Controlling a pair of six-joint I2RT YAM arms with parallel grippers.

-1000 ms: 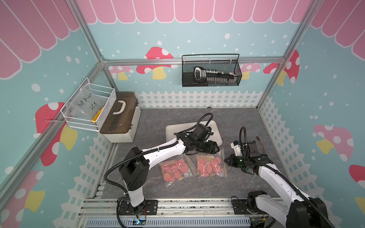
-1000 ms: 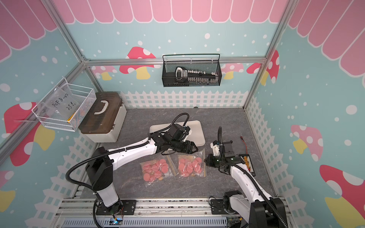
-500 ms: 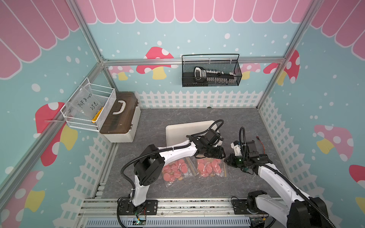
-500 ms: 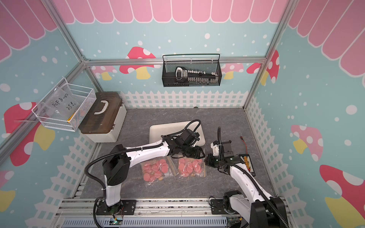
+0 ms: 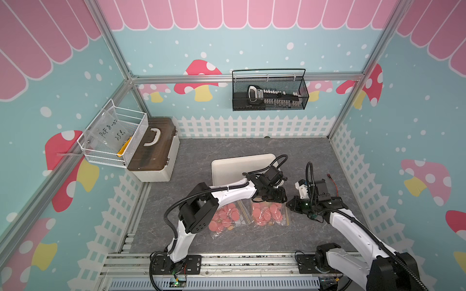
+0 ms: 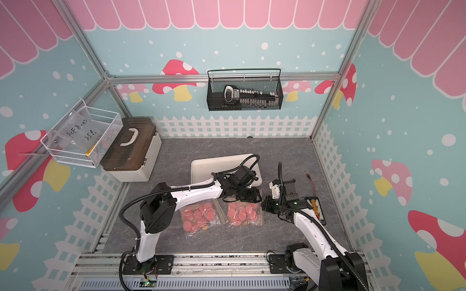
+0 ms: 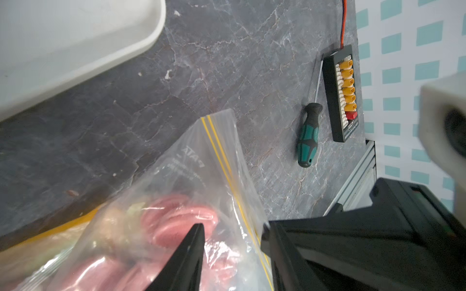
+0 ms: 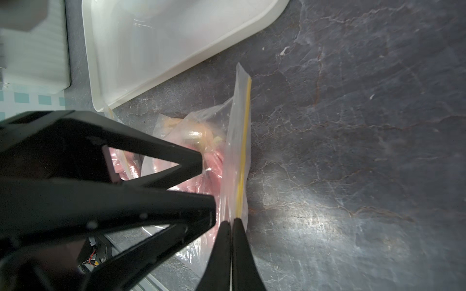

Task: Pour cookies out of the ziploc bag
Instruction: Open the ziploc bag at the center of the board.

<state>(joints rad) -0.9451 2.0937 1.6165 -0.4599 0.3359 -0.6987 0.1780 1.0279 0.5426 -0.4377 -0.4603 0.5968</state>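
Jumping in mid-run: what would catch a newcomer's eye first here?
Two clear bags of pink-red cookies lie side by side on the grey tabletop toward the front: the ziploc bag and a second bag. Both arms meet at the ziploc bag: the right gripper is pinched shut on its yellow zip edge, the left gripper open astride it. Just behind sits the white tray, bare where visible.
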